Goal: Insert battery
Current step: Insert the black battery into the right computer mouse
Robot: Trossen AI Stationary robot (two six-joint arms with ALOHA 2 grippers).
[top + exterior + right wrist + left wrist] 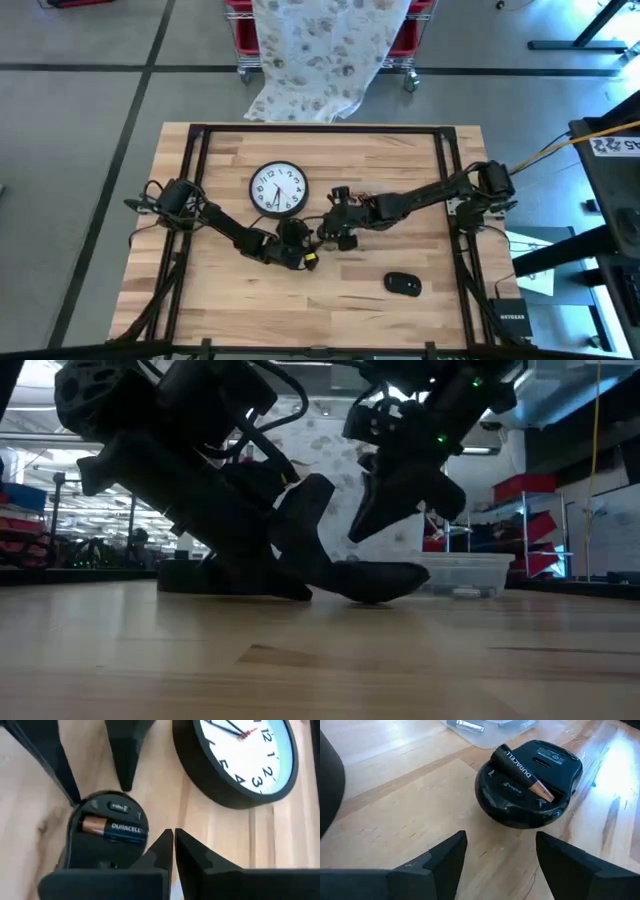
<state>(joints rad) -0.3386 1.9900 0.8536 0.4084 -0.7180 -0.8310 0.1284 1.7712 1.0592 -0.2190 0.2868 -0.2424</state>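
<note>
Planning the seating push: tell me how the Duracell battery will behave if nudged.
The battery lies tilted, one end riding up on the mouse bay's edge, so it may rock or pop out. Being a smooth cylinder, it would probably roll once free and slide under the right end effector.

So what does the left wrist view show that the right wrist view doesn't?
Only the left wrist view shows the clear plastic container with another battery inside, beyond the upturned mouse, and the left gripper open, short of the mouse. Only the right wrist view shows the wall clock lying face up on the table, and the right gripper shut, its tips beside the battery. Both show the Duracell battery lying in the mouse's open compartment, copper end exposed; in the left wrist view it looks tilted rather than fully seated.
</note>
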